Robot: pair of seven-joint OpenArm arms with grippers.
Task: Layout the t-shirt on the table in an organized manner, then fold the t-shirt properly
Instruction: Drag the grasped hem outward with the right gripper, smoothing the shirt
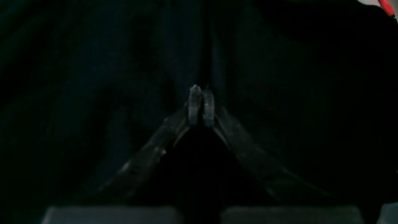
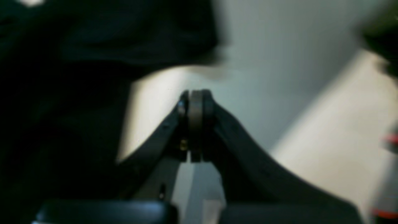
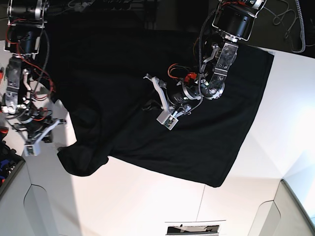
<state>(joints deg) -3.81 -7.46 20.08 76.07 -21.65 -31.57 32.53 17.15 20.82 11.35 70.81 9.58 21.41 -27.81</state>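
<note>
Going left to right in the base view, the right gripper comes first, at the left edge of the frame over the bare white table. Its wrist view shows the jaws pressed together with only table behind the tips, so it holds nothing. The shirt begins just to its right: a rumpled sleeve lobe at lower left of the cloth lies just beside the tips, apart from them.

The shirt spreads as one black sheet across the middle of the frame, from upper left to a straight edge at the right. Its long axis runs roughly left to right, with the lower hem slanting down to a corner at lower right of centre. No print shows, so which face is up I cannot tell. The body looks fairly flat; the left end is bunched.

Right of centre, the left gripper sits in the middle of the cloth. Its wrist view is nearly all black fabric, with the two fingertips closed tight. Folds seem to run toward the tips, but the view is too dark to say whether any cloth is pinched between them.

The relation that matters is at the left: the bunched sleeve lies to the right of the right gripper, and that arm is much the nearer to it. My judgement is that layout is unfinished, and the next pull on that lobe would go leftward and outward, away from the body, while the left arm steadies the middle
</note>
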